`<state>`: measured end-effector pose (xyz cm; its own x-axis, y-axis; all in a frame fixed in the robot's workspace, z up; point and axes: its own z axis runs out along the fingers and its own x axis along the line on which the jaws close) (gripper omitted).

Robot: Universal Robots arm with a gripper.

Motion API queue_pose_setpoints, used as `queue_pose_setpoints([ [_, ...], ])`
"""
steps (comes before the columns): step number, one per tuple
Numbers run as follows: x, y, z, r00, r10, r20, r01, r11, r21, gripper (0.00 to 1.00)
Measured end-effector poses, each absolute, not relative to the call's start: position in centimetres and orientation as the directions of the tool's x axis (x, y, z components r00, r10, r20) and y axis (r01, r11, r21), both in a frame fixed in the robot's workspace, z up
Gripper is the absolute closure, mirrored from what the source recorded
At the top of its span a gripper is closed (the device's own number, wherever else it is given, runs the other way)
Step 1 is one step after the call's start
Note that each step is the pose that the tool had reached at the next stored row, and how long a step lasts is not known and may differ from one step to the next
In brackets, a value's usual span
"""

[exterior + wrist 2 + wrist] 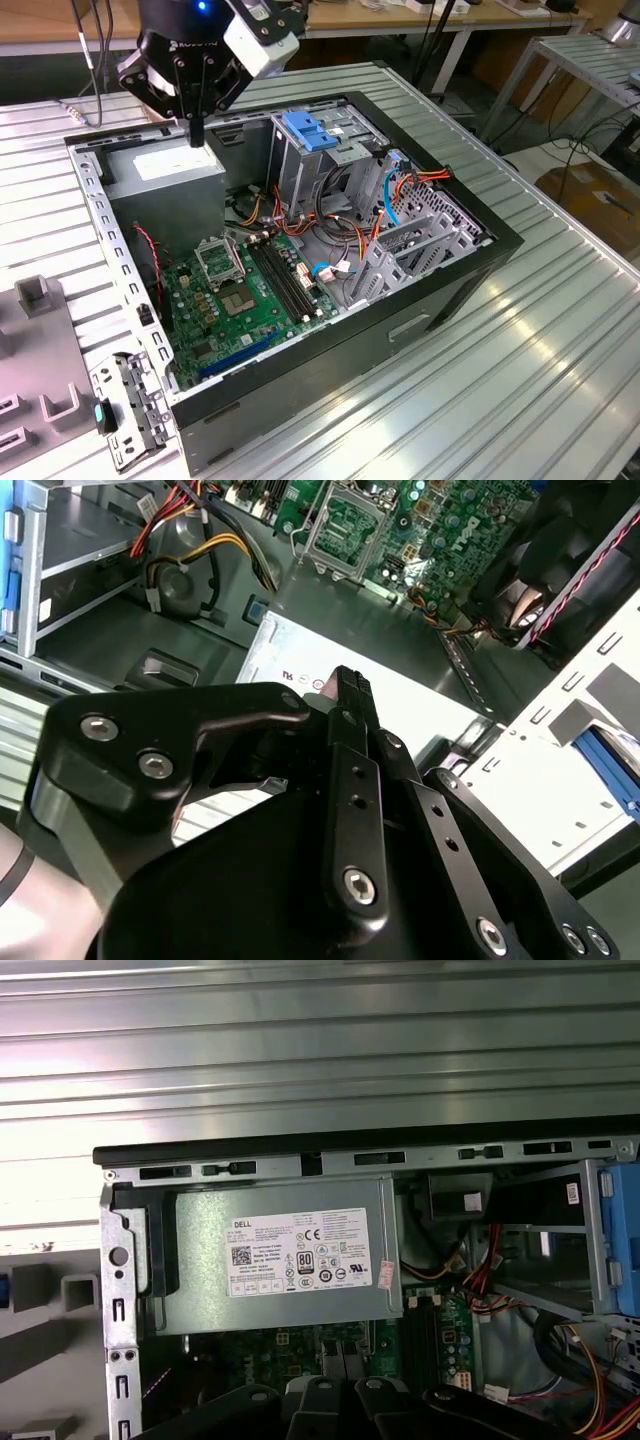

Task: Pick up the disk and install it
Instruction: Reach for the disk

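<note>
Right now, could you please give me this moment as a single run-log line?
tool: shut, empty | position: over power supply at far corner of open computer case | contact: cannot tell

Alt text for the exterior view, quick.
The gripper hangs shut and empty just above the grey power supply in the open computer case, at the exterior view's upper left. The case lies on a ribbed metal table; a green motherboard and a grey drive cage with a blue latch plate show inside.

Bright light glares off the ribbed table (570, 300) (case (385, 350) interior darker).
</note>
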<state>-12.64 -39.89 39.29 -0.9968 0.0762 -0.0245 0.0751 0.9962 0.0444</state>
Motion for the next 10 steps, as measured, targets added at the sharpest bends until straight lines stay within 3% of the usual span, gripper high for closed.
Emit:
queue_pose_setpoints([
  [10, -12.88, -39.89, 39.25, -0.997, 0.076, -0.024, 0.075, 0.996, 0.044, 0.89],
])
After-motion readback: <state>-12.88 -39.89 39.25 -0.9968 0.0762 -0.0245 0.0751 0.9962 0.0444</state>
